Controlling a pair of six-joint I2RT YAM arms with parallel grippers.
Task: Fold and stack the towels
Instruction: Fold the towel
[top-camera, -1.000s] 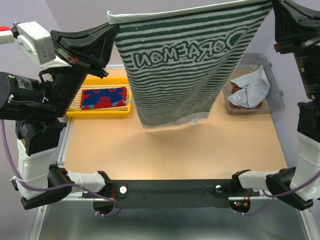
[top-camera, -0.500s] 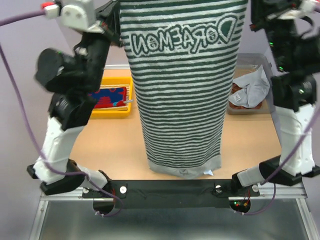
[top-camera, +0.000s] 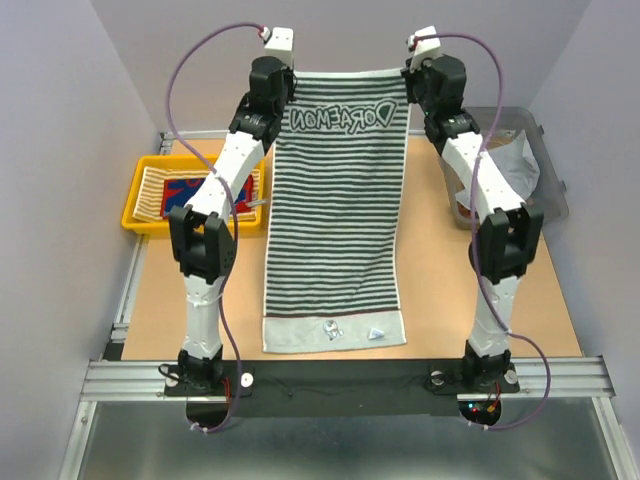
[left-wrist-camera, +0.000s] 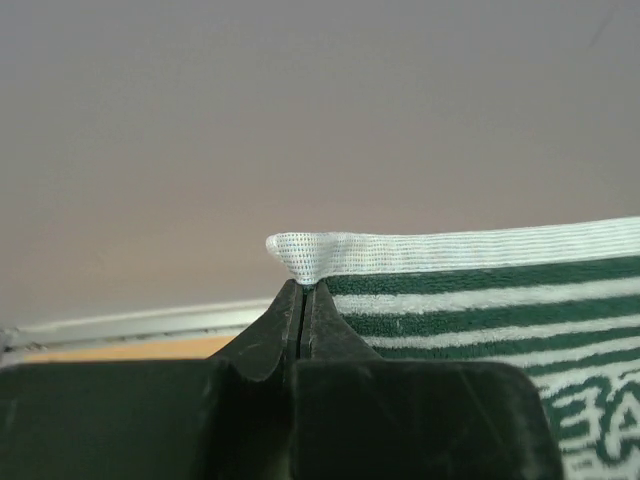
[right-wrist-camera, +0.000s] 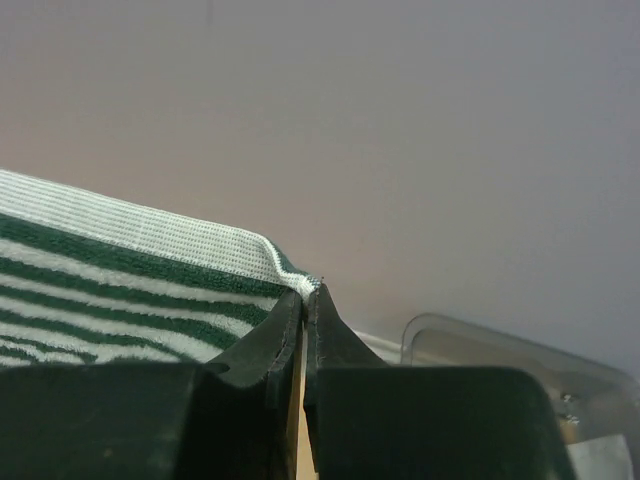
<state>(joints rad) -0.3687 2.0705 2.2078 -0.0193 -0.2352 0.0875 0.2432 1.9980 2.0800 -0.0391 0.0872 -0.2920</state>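
The striped towel (top-camera: 335, 220), dark green and white with lettering near its far end, runs down the middle of the tabletop (top-camera: 160, 300) from the far edge to the near edge. Its near hem lies flat just short of the near edge, and its far hem appears lifted off the surface. It looks light, soft and limp, with no stiffness of its own. It will probably sag wherever it is unsupported, so the woven white hem at the corners is the sensible place to hold it.

The left gripper (left-wrist-camera: 302, 292) is clenched on the far-left corner with a small tuft of hem poking above its tips. The right gripper (right-wrist-camera: 305, 297) pinches the far-right corner the same way. Both arms reach fully forward from their bases, roughly parallel, flanking the cloth and keeping the far hem taut.

A red-blue towel (top-camera: 195, 190) rests in the yellow tray (top-camera: 130, 200) at the far-left corner. A pale crumpled cloth (top-camera: 515, 165) sits in the clear bin (top-camera: 548, 180) at the far-right.
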